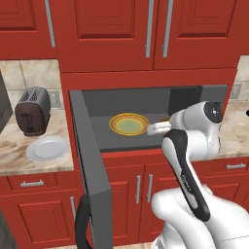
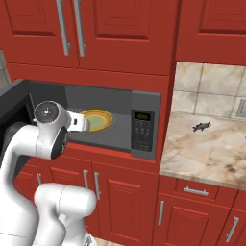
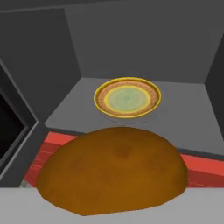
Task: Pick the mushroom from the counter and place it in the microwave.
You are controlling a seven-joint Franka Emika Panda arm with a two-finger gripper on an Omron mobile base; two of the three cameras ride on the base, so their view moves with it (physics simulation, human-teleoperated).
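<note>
My tool (image 1: 163,127) is at the open front of the microwave (image 2: 144,129), above the level of its cavity floor. In the hand view the mushroom (image 3: 113,170) sits directly at my tool, its brown-orange cap bulging large across the lower frame; my tool appears closed on the mushroom, though the fingertips themselves are hidden behind the cap. Beyond the mushroom, a yellow-rimmed plate (image 3: 127,97) with a pale green centre lies on the microwave floor, well apart from it. The microwave door (image 1: 95,170) is swung wide to the left. On the table (image 1: 14,155) to the left stand a dark toaster (image 1: 32,111) and a white plate (image 1: 47,148). A small dark fish-shaped item (image 2: 202,126) lies on the table to the right.
</note>
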